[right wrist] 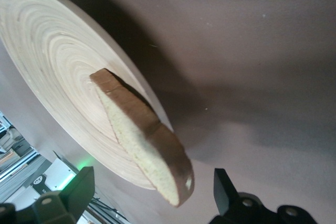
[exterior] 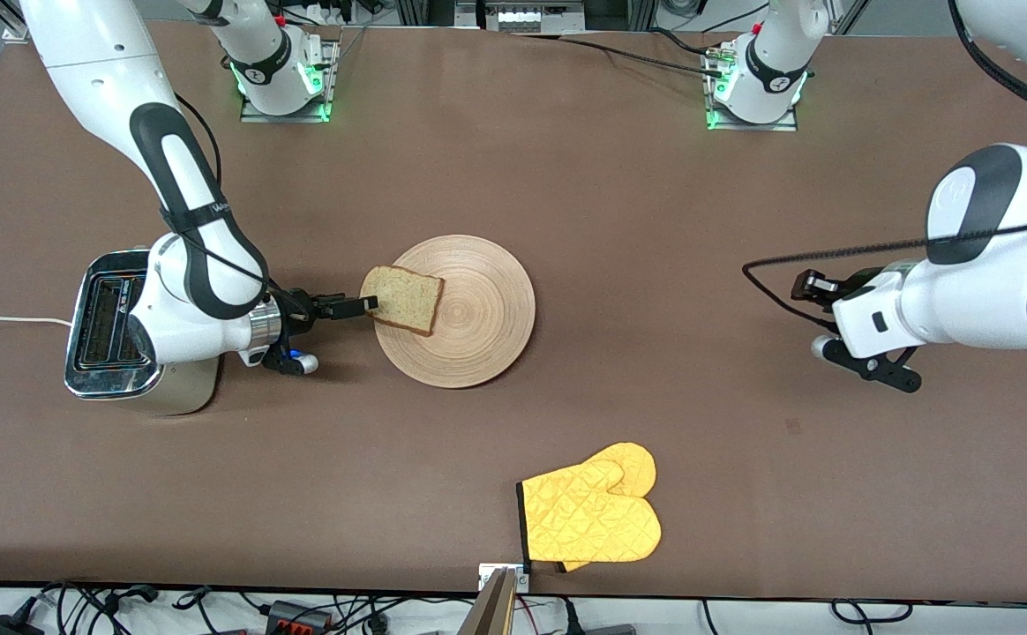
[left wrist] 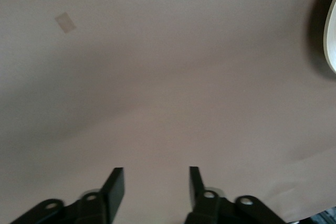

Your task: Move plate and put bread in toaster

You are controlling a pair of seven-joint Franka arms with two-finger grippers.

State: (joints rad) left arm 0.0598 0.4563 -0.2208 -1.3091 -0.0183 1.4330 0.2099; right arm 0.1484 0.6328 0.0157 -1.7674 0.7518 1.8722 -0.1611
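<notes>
Brown matte tabletop carries all items. Squarish speckled brown-crusted bread slice lies on the round light-tan grooved wooden plate, overhanging its rim toward the right arm's end. My right gripper straddles that overhanging edge, fingers spread wide, not yet clamped. Judgement: bread pickup in hand; next, close, lift, carry to the boxy chrome two-slot toaster. My left gripper is opening over bare table.

The right gripper, fingers spread around the bread at the plate rim, has its own arm over the toaster; bare tabletop separates the plate from the left gripper, with the oven mitt nearer the front camera
</notes>
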